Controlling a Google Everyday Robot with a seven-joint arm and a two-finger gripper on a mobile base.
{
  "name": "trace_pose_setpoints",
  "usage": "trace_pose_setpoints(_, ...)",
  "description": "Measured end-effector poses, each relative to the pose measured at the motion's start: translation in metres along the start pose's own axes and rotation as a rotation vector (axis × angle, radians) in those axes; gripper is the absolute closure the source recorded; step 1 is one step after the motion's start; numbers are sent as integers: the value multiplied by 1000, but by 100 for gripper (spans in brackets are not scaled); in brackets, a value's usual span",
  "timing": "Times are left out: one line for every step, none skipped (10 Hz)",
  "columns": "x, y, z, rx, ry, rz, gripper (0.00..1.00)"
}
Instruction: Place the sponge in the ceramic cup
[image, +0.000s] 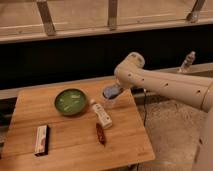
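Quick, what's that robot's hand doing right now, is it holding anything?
Gripper: at the sponge, just above the cup; whether it is gripping or has let go cannot be told.

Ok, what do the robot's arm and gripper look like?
The arm is smooth off-white: thick rounded tubes, a bulbous joint, a row of small dark dots along its side. The gripper, over the table's far right edge, is mostly hidden.

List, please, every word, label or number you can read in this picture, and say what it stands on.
Nothing is readable.
Red-and-white box: print too blurred.
White bottle: label too blurred.
The tool, just above the ceramic cup at the table's far edge: no lettering visible.
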Motion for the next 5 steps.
trace_pose_setpoints(0, 0, 0, 0, 0, 0, 91)
trace_pose_setpoints(0, 0, 0, 0, 0, 0, 96)
trace_pose_setpoints(0, 0, 0, 0, 0, 0, 100)
trace_pose_setpoints(0, 0, 1, 0, 1, 0, 97)
trace_pose_setpoints(1, 0, 1, 0, 2, 0, 90)
